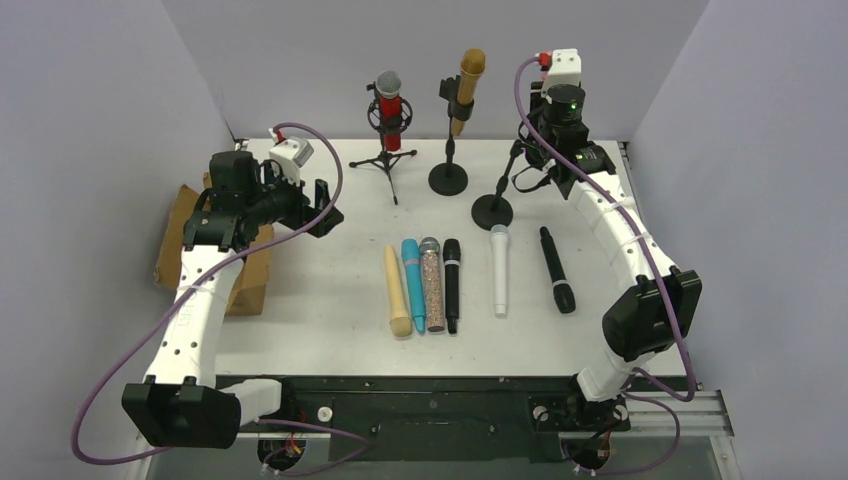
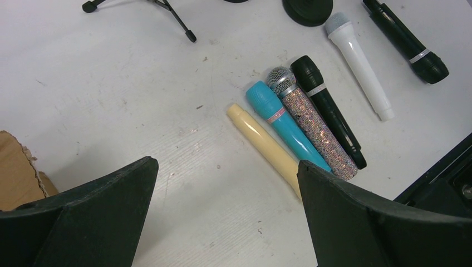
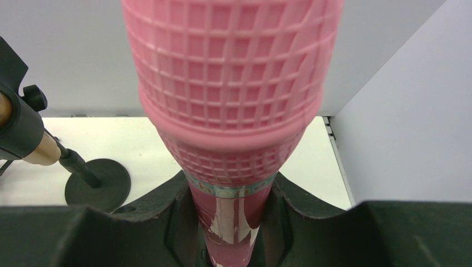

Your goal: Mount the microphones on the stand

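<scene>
My right gripper (image 3: 231,222) is shut on the handle of a pink microphone (image 3: 231,83), whose mesh head fills the right wrist view. In the top view that gripper (image 1: 540,160) is at the back right, beside a black round-base stand (image 1: 492,212); the pink microphone is hidden there. A red microphone (image 1: 390,105) sits in a tripod stand. A golden-brown microphone (image 1: 466,85) sits in a second round-base stand (image 1: 448,180). Cream (image 1: 397,292), teal (image 1: 413,285), glittery (image 1: 432,285), black (image 1: 452,285), white (image 1: 499,270) and another black microphone (image 1: 557,270) lie on the table. My left gripper (image 1: 325,210) is open and empty above the table's left.
A brown cardboard box (image 1: 185,235) lies at the table's left edge under my left arm. Grey walls close in the back and both sides. In the left wrist view the cream microphone (image 2: 261,139) lies just beyond the right finger (image 2: 345,211).
</scene>
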Controlling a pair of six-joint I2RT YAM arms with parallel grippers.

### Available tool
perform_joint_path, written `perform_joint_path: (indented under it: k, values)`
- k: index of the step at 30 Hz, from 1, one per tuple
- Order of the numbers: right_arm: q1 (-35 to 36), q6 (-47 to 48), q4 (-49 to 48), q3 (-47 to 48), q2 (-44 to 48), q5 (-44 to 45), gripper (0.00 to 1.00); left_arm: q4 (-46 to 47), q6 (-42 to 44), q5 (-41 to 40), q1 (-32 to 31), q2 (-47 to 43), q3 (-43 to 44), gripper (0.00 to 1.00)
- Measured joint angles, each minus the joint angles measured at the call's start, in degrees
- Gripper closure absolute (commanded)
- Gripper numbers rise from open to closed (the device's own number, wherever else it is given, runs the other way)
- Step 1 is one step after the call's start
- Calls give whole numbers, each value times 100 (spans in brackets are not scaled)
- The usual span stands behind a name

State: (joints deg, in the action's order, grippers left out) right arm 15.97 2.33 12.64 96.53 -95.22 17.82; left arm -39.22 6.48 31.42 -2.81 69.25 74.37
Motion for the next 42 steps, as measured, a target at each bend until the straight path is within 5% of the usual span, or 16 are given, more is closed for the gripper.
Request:
perform_joint_path:
  k: [39, 41, 42]
  values:
    - [20, -33, -103, -142, -262, 256, 100, 4, 28, 31, 208, -131, -188, 4]
    - [20, -26, -85, -144, -262, 289, 89, 4, 28, 33, 216, -131, -190, 4]
    - [20, -22, -79, -144, -262, 295, 76, 4, 28, 33, 216, -131, -195, 4]
